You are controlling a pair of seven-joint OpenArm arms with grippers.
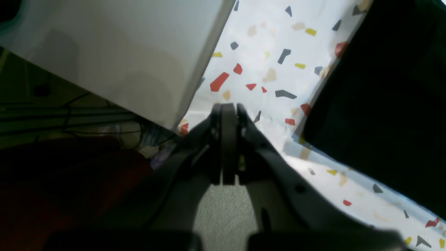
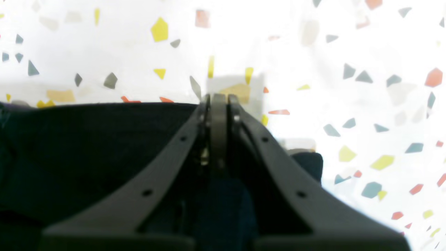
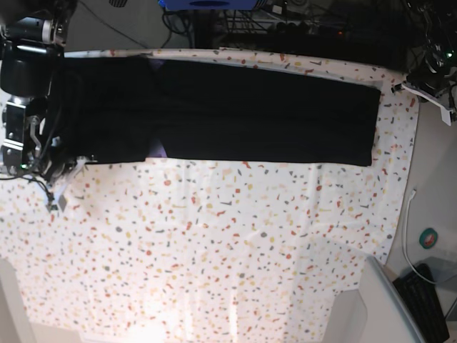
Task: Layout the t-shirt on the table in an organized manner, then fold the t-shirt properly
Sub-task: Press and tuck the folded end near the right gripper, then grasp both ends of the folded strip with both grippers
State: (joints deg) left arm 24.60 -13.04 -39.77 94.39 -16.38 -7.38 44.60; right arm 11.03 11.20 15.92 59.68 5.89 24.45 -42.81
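Observation:
The black t-shirt (image 3: 250,107) lies flat as a long folded strip along the far edge of the table (image 3: 214,250), with a bit of purple print peeking out at its near edge. In the right wrist view my right gripper (image 2: 217,97) is shut, its tips over the straight edge of the t-shirt (image 2: 87,157) near a corner, with speckled table (image 2: 366,104) beyond. No cloth is visibly lifted. My left gripper (image 1: 228,106) is shut and empty above the table (image 1: 261,52) near its edge. The t-shirt (image 1: 383,104) lies off to its right.
The right arm (image 3: 21,107) stands at the table's far left corner. A grey-white panel (image 3: 378,300) rises at the near right, also filling the left wrist view's upper left as a white panel (image 1: 122,52). Cables and gear (image 3: 321,21) lie beyond the far edge, a keyboard (image 3: 428,300) at the right.

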